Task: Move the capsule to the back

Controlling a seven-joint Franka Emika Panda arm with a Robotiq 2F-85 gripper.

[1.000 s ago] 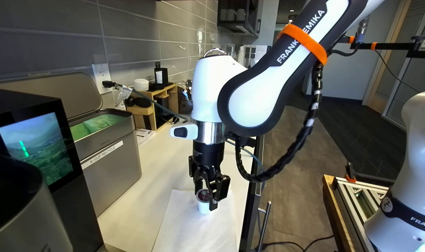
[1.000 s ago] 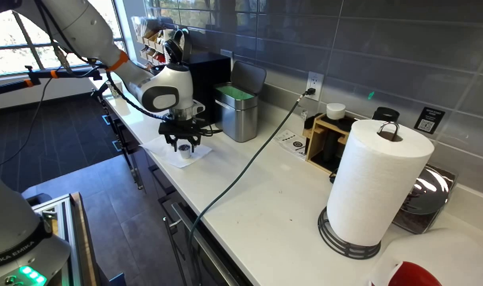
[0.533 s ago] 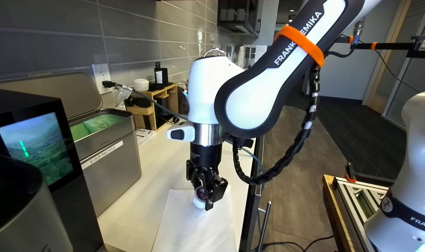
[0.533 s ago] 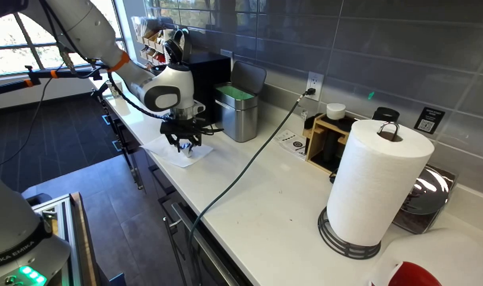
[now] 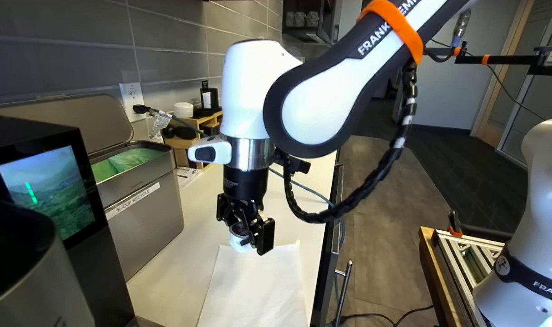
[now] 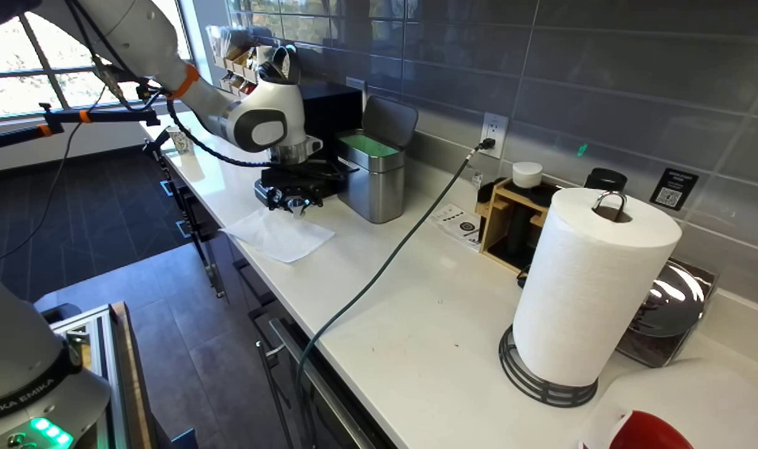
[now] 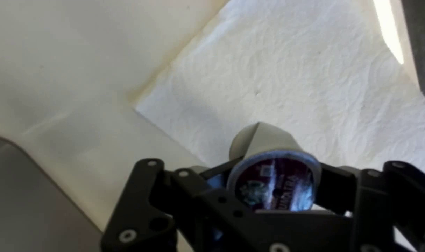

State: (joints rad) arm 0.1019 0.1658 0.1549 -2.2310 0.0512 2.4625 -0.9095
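Observation:
The capsule, with its dark printed lid and pale lower body, is clasped between the fingers of my gripper in the wrist view. In an exterior view the gripper is shut round the capsule, which is raised above the far edge of the white paper towel. It also shows in an exterior view as a small pale shape under the dark fingers, mostly hidden by them. The capsule leans, its lid turned toward the wrist camera.
A steel recycling bin with its lid up stands close to the arm. A grey cable crosses the counter. Beyond it are a wooden organizer and a tall paper roll. The counter's front edge drops to the floor.
The fingers have closed on the capsule, which tilted between them. Gripper and capsule have since risen off the paper towel and shifted toward the bin side.

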